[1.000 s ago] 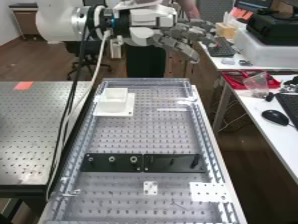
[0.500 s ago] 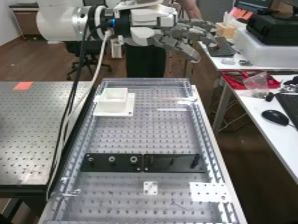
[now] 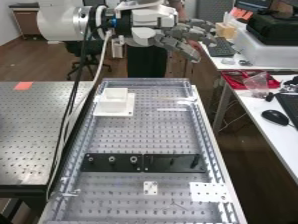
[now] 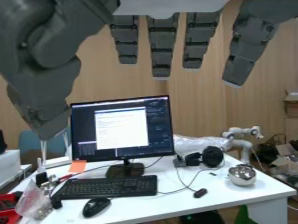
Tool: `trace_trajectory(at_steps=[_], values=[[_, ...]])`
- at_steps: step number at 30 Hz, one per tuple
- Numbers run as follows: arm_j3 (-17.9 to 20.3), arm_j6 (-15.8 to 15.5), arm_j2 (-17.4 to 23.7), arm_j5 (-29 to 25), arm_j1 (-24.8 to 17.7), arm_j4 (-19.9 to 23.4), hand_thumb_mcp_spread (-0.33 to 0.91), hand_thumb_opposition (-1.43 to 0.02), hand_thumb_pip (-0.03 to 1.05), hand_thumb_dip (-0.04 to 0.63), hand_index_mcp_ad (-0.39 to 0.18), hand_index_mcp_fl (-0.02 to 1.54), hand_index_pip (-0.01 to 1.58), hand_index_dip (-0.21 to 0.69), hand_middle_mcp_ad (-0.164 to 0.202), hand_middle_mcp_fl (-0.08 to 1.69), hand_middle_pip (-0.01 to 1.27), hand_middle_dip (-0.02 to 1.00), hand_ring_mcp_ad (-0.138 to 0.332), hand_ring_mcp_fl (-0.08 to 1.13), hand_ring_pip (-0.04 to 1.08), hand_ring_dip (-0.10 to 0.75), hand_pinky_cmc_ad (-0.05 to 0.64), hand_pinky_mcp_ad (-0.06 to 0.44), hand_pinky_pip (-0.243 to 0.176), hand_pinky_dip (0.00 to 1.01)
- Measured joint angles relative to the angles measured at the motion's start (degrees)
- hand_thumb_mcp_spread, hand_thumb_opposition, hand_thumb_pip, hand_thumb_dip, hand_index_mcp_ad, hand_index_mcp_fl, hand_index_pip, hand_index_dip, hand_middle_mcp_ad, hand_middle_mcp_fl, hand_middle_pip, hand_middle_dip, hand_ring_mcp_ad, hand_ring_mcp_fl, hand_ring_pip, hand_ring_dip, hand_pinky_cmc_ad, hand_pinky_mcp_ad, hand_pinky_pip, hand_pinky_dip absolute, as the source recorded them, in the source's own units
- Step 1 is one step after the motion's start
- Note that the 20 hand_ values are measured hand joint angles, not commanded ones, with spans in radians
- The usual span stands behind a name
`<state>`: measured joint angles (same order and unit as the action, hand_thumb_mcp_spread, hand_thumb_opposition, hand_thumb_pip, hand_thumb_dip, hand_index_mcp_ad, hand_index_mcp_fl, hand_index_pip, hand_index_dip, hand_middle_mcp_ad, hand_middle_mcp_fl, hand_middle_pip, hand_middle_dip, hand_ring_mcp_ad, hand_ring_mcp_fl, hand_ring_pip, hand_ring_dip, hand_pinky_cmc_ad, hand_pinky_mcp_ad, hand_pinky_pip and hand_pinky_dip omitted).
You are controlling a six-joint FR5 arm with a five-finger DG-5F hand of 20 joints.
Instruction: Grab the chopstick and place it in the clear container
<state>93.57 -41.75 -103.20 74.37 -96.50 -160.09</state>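
The hand (image 3: 181, 38) is held up beyond the far end of the bench, above its level, with its fingers spread and nothing between them. Dark grey fingers (image 4: 161, 47) and a large thumb hang open in the wrist view. A thin pale stick, which looks like the chopstick (image 3: 171, 99), lies crosswise at the bench's far right part, below the hand. The container (image 3: 115, 102), whitish and square, stands on a white plate at the far left; I cannot tell how clear its walls are.
A white strip (image 3: 172, 109) lies just nearer than the stick. Black plates (image 3: 142, 163) with knobs cross the bench's middle. Clear rails (image 3: 211, 150) edge it, and cables (image 3: 67, 112) hang along its left side. A desk (image 4: 213, 200) with a monitor (image 4: 122, 129) stands beyond.
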Motion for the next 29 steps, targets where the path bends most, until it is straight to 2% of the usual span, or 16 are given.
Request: trace_trajectory(at_steps=[5,7,12,15,17,21,25,29], values=[[0.29,-0.31,0.53,-0.14,-0.29,0.73,0.14,-0.73,0.71,0.113,-0.077,0.08,0.09,0.182,0.075,0.13,0.11,0.35,0.134,0.03,0.11,0.23,0.414,0.361,-0.031,0.35],[0.49,-0.24,0.72,-0.36,-0.37,0.94,0.14,-0.73,0.72,0.113,-0.077,0.08,0.09,0.182,0.075,0.13,0.11,0.35,0.134,0.03,0.11,0.218,0.414,0.361,-0.061,0.35],[1.14,0.31,0.79,0.83,-0.37,0.94,0.15,-0.73,0.71,0.113,-0.077,0.07,0.09,0.182,0.075,0.13,0.11,0.35,0.134,0.03,0.11,0.22,0.414,0.361,-0.058,0.35],[1.12,0.59,0.79,2.61,-0.35,0.18,0.13,-0.73,0.72,0.113,-0.093,0.07,0.09,0.182,0.065,0.13,0.11,0.35,0.133,0.01,0.11,0.216,0.414,0.358,-0.058,0.35],[0.93,0.73,0.8,2.57,-0.38,-1.23,0.13,-0.73,0.72,0.113,-0.079,0.07,0.09,0.182,0.073,0.13,0.11,0.35,0.134,0.01,0.11,0.216,0.414,0.361,-0.058,0.35],[0.53,0.74,0.99,1.99,-0.51,-2.83,0.13,-0.73,0.72,0.113,-0.086,0.07,0.09,0.182,0.075,0.13,0.11,0.35,0.134,0.01,0.11,0.22,0.414,0.361,-0.058,0.35],[0.14,0.55,1.2,4.5,-0.54,-4.43,0.13,-0.73,0.71,0.113,-0.098,0.08,0.09,0.182,0.066,0.13,0.11,0.35,0.127,0.01,0.11,0.22,0.414,0.358,-0.058,0.35],[0.11,0.28,1.65,3.59,-0.64,-5.8,0.13,-0.73,0.71,0.113,-0.084,0.08,0.09,0.182,0.075,0.13,0.11,0.35,0.134,0.01,0.11,0.216,0.414,0.361,-0.058,0.35]])
